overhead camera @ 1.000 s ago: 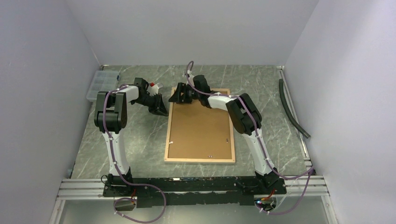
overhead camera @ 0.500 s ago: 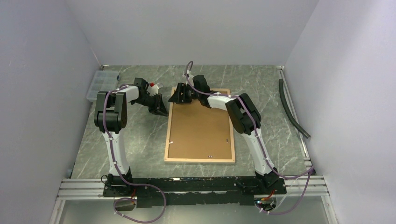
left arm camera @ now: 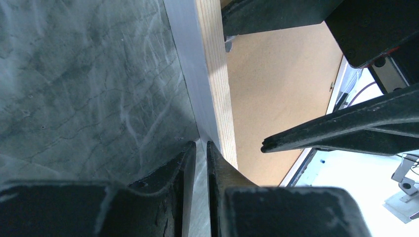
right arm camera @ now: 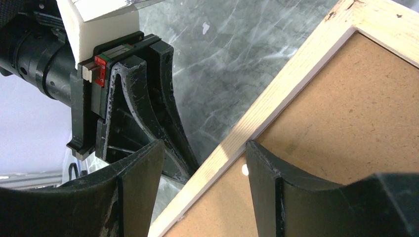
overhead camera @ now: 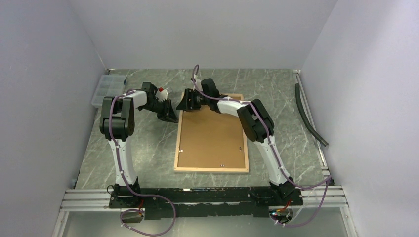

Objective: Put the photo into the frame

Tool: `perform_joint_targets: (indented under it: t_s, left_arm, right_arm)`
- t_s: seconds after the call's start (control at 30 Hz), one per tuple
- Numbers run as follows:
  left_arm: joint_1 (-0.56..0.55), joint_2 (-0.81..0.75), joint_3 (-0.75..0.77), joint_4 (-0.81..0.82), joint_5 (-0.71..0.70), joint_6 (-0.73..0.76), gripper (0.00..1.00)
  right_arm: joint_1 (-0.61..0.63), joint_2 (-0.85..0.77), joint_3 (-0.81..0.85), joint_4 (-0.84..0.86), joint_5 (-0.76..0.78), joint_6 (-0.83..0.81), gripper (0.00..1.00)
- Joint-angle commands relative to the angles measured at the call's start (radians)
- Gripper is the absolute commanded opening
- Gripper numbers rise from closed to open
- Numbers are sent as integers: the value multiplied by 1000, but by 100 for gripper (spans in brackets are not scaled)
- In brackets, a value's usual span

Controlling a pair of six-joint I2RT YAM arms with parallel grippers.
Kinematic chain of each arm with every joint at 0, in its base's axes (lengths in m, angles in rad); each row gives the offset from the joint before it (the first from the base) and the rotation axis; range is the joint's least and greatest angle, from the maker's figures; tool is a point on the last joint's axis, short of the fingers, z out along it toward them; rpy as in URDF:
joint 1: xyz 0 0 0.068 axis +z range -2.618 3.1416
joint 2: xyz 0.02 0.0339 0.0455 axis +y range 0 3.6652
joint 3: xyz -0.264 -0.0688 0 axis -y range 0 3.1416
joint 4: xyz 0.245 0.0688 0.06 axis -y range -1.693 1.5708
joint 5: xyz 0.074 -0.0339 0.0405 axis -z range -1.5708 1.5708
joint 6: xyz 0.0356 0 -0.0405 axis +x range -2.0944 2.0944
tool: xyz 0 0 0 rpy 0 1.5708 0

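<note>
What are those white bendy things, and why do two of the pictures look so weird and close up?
They are a left robot arm and a right robot arm, bolted to the near edge of a green marbled table. The wide picture comes from a camera up above. The two close pictures come from little cameras on the arms' wrists, so their black fingers look huge. On the table lies a big picture frame with a light-wood rim, face down, so you see its brown fibreboard back. The left gripper is shut, its tips beside the frame's left edge. The right gripper is open, one finger on either side of the wooden rim. Neither seems to be holding anything yet.
</note>
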Motion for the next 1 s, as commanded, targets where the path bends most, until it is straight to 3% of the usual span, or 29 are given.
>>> perform_joint_targets:
  t_s: [0.0, 0.2, 0.43, 0.7, 0.97]
  left_arm:
    - [-15, 18, 22, 12, 25, -3, 21]
    - [-7, 8, 29, -5, 15, 5, 21]
    - [23, -14, 60, -14, 15, -9, 23]
    - [15, -13, 67, 17, 36, -42, 40]
    - [1, 44, 76, 23, 34, -36, 33]
  right_arm:
    - [11, 15, -1, -74, -25, -23, 65]
    - [-7, -70, 10, -56, 32, -48, 72]
    - [-17, -204, -130, 55, 27, 0, 75]
    - [-18, -181, -228, 105, 39, 46, 76]
    - [-18, -124, -199, 109, 37, 67, 74]
